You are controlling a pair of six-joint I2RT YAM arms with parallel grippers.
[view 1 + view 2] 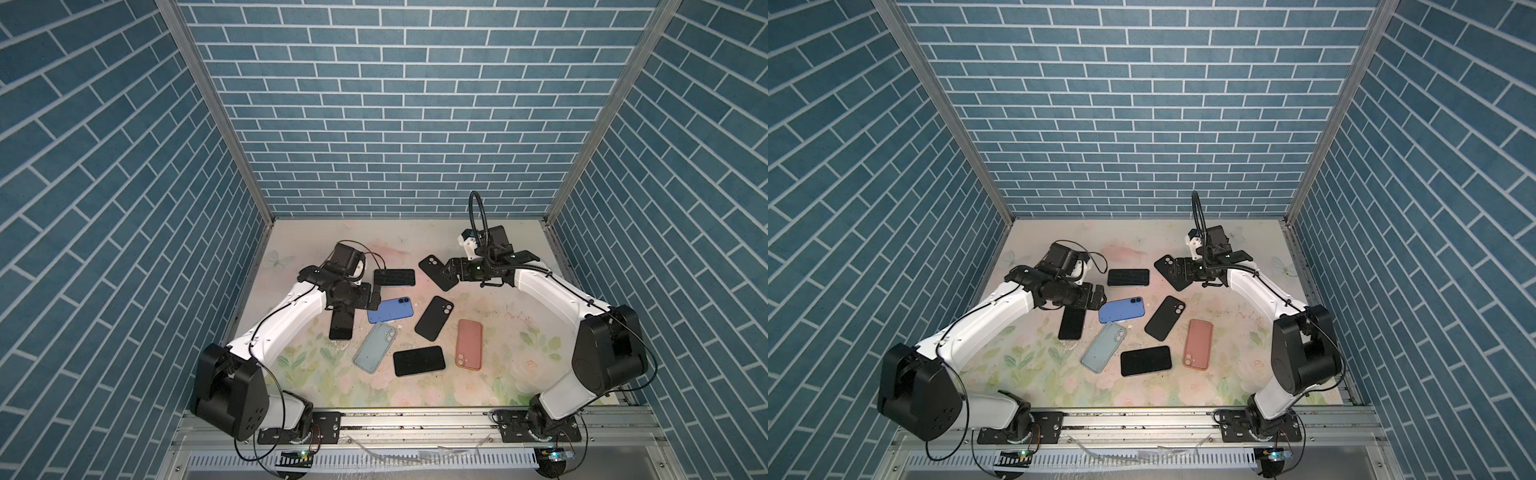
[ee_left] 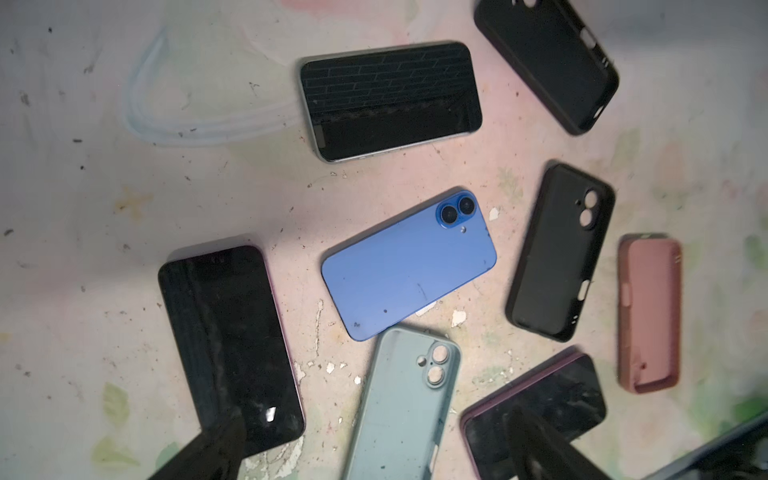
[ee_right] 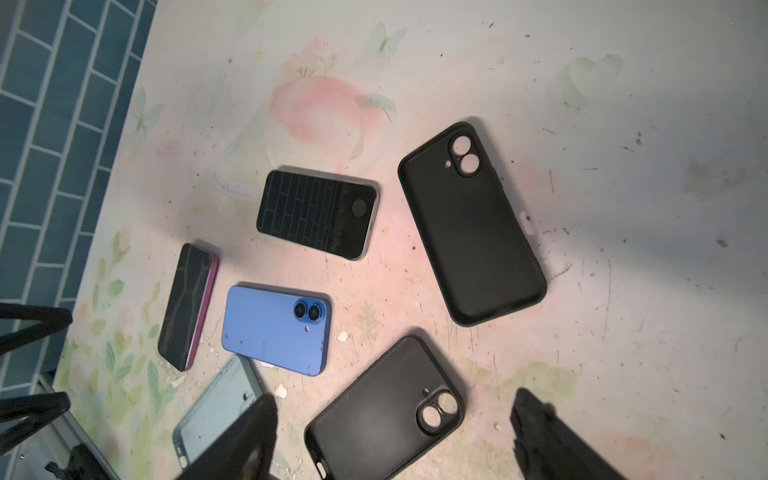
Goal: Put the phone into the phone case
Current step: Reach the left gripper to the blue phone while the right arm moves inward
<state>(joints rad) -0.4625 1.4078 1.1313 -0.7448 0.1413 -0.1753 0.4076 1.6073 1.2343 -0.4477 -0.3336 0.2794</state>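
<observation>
**Ana:** Blue brick-patterned walls (image 1: 399, 104) close 3 sides around the flower-printed table (image 1: 365, 241). What lies on it?

**Ben:** 4 phones and 4 cases, all flat. The blue phone (image 1: 390, 311) lies camera side up, left of centre. A screen-up phone (image 1: 394, 277) lies farther back, reflecting the bricks, and a light blue case (image 1: 375, 347) lies just beside the blue phone's near edge.

**Ana:** And the other cases?

**Ben:** 1 black case (image 1: 434, 318) sits at the centre, right of the blue phone. A pink case (image 1: 469, 344) lies to the right of that. The far black case (image 1: 432, 270) lies inner side up, partly under the right arm (image 1: 548, 291).

**Ana:** How do the right jaws stand?

**Ben:** Released, spread wide and empty, over the right end of the far black case. I cannot tell whether they touch it.

**Ana:** And the left jaws?

**Ben:** Also released and empty. In both top views they sit just left of the blue phone. The left arm (image 1: 291, 316) covers the far end of a purple-edged phone (image 1: 341, 328) lying screen up.

**Ana:** The 4th phone?

**Ben:** A dark-screened phone (image 1: 419, 360) lies nearest, between the light blue case and the pink case.
</observation>
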